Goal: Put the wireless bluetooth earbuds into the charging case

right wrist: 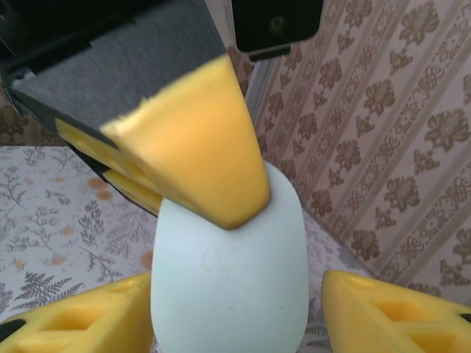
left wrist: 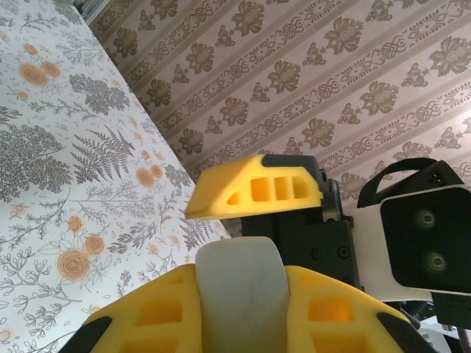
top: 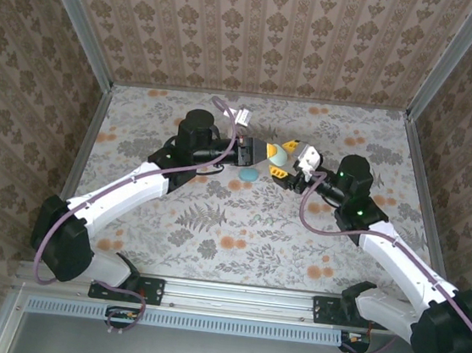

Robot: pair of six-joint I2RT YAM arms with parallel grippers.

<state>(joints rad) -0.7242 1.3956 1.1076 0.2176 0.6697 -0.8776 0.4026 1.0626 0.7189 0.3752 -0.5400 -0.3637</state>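
Charging case: pale, pebble-shaped, with a smooth face. No seam or raised lid can be made out, so it is judged shut. Location: carried off the table, between the two arms, pinched in the left gripper.

Left gripper: jaws closed tight on the charging case, with a yellow finger pressed against one of its broad faces. Purpose, as judged: to hold the case steady in the air and present its free end to the other arm.

Right gripper: faces the left one, jaws about half spread, one to each side of the charging case. A gap stands at one side. Whether the other side is near or touching cannot be told. It grips nothing. Purpose, as judged: lined up for a second hold across the case, either for a handover or to prise the lid while the left gripper braces it.

Teal oval piece: flat on the table, just beside and below the charging case, on the left arm's side. It is too small to tell whether it is a lid, a second case or a bud.

Earbuds: whether any sits inside the charging case cannot be told from its closed face. Insertion is judged not yet begun, since the case needs opening first.
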